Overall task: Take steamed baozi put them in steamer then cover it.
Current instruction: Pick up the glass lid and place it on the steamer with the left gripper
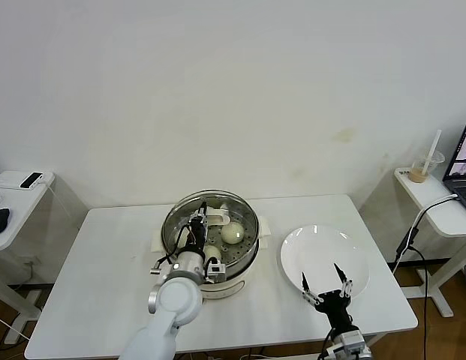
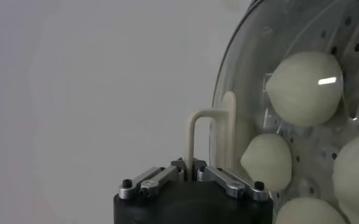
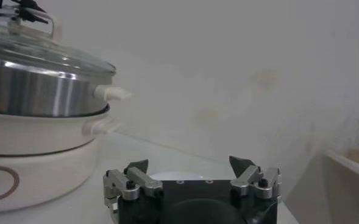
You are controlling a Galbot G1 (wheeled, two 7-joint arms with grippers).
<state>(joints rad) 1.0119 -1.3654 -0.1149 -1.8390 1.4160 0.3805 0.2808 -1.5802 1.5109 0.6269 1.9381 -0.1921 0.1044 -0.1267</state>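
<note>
The steamer (image 1: 244,259) stands mid-table on its white base (image 1: 233,285). The glass cover (image 1: 184,217) lies on its rim. My left gripper (image 1: 200,220) is above the cover, shut on its cream handle (image 1: 217,219). In the left wrist view the gripper (image 2: 189,167) pinches the handle (image 2: 193,134), and several baozi (image 2: 304,88) lie on the perforated tray under the glass (image 2: 252,73). Several baozi (image 1: 233,233) show through the cover in the head view. My right gripper (image 1: 326,288) is open and empty over the near edge of a white plate. The right wrist view shows it (image 3: 190,163) beside the covered steamer (image 3: 39,91).
An empty flat white plate (image 1: 323,251) lies right of the steamer. A side table with a laptop and a drink cup (image 1: 426,166) stands at the far right, and another side table (image 1: 15,196) at the far left. A white wall is behind.
</note>
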